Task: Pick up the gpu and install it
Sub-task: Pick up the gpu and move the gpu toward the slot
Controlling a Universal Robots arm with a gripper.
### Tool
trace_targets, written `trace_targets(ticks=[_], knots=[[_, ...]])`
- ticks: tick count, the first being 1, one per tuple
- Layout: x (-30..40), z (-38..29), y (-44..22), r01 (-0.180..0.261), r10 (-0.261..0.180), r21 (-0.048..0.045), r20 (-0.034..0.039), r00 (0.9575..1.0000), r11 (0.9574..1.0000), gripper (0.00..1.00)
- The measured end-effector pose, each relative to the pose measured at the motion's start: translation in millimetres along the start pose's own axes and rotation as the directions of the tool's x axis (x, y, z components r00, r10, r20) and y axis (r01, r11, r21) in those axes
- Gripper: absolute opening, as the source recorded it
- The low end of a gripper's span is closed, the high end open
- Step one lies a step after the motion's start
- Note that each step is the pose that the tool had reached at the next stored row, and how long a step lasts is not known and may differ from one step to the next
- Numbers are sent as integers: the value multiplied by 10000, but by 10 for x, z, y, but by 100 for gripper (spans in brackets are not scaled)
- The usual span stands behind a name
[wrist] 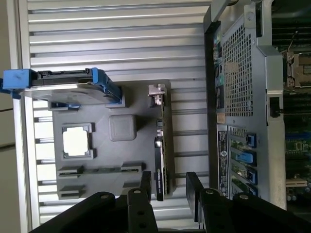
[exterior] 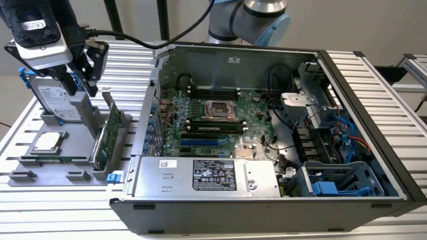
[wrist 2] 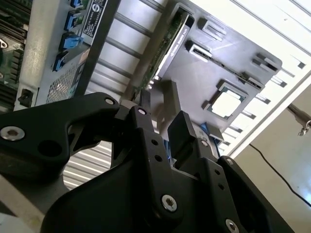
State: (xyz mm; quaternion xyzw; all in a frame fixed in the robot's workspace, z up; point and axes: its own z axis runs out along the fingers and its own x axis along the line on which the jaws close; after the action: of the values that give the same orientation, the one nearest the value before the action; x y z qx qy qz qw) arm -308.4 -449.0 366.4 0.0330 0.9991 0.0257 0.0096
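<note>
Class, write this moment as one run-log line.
stage: pre-grasp | gripper: open, over gpu | gpu: on edge in tray, not held

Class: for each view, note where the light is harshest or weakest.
Second wrist view: the table washes out white, and the gripper is silhouetted. First wrist view: the processor chip glares white. Exterior view: the computer case is shaded along its near wall.
</note>
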Motion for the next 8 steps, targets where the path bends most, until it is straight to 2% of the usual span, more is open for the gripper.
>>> trace_targets(ticks=[8], knots=[[1, 62, -5, -9, 9, 0, 0, 10000, 10000, 100]])
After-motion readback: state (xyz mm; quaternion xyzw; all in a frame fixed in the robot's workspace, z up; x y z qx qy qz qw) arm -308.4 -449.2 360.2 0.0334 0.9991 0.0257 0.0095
